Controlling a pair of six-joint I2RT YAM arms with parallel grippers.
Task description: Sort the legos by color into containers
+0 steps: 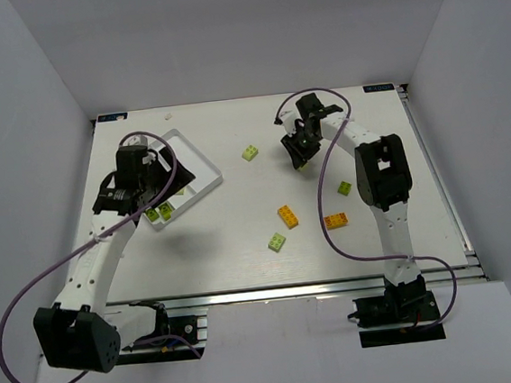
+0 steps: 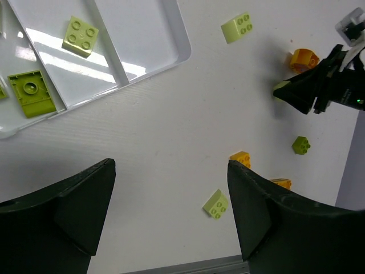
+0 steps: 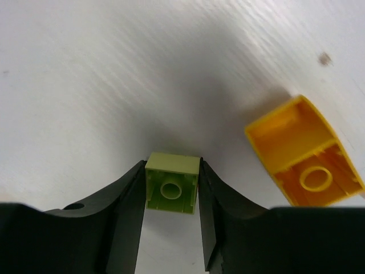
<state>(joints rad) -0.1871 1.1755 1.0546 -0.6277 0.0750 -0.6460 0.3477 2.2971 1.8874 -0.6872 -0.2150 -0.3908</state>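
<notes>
The white tray (image 1: 204, 166) sits at the back left and holds lime green legos (image 1: 159, 212). In the left wrist view three of them (image 2: 80, 36) lie in its compartments (image 2: 181, 41). My left gripper (image 1: 151, 191) hovers open and empty over the tray's near end (image 2: 171, 211). My right gripper (image 1: 299, 156) is at the back centre, shut on a lime green lego (image 3: 171, 182) held underside up just above the table. An orange lego (image 3: 305, 151) lies hollow side up beside it.
Loose legos lie on the table: three lime (image 1: 250, 152) and two orange (image 1: 287, 216) (image 1: 336, 221). White walls enclose the table on three sides. Purple cables loop off both arms.
</notes>
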